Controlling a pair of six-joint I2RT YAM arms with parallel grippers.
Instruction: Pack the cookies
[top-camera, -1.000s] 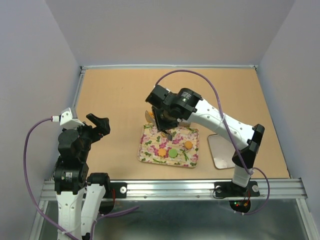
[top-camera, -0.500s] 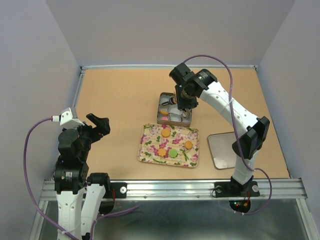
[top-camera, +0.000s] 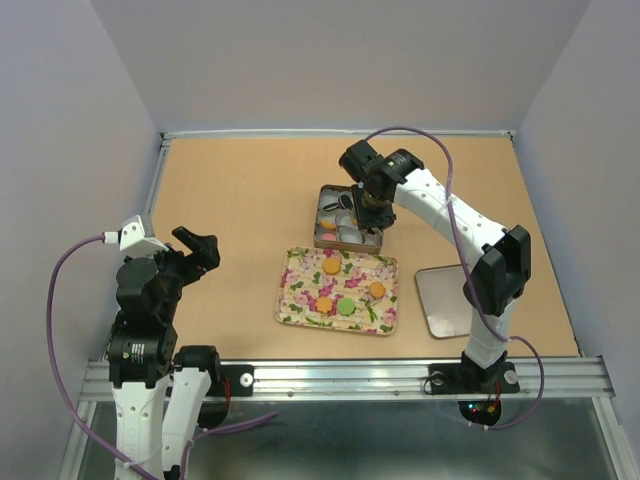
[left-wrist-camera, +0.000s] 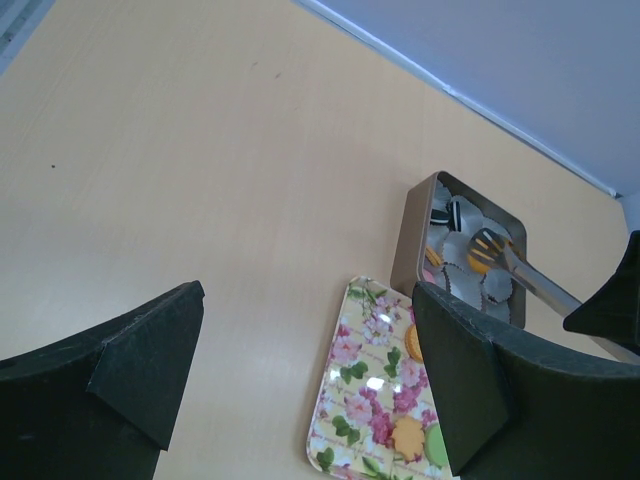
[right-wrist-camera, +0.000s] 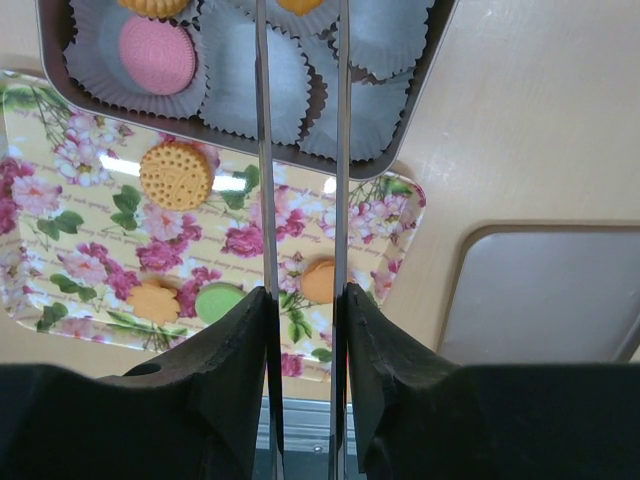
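Observation:
The floral tray (top-camera: 300, 300) holds several cookies: a round orange one (top-camera: 331, 266), an orange one (top-camera: 376, 289), an orange flower (top-camera: 323, 304) and a green one (top-camera: 346, 306). Behind it stands a metal tin (top-camera: 322, 238) lined with white paper cups. My right gripper (top-camera: 372, 205) is shut on metal tongs (right-wrist-camera: 262, 150) that reach over the tin. In the left wrist view the tongs (left-wrist-camera: 535, 285) pinch an orange cookie (left-wrist-camera: 483, 250) above a cup. A pink cookie (right-wrist-camera: 156, 55) and a black and white cookie (left-wrist-camera: 455, 212) lie in cups. My left gripper (top-camera: 197, 248) is open and empty at the left.
The tin's lid (top-camera: 445, 300) lies flat to the right of the tray. Bare tan table lies left of the tin and tray. The metal rail (top-camera: 340, 375) runs along the near edge.
My right arm swung from the tray's far edge back and right to the tin with the tongs, then settled lower over the cups. The left arm has not moved.

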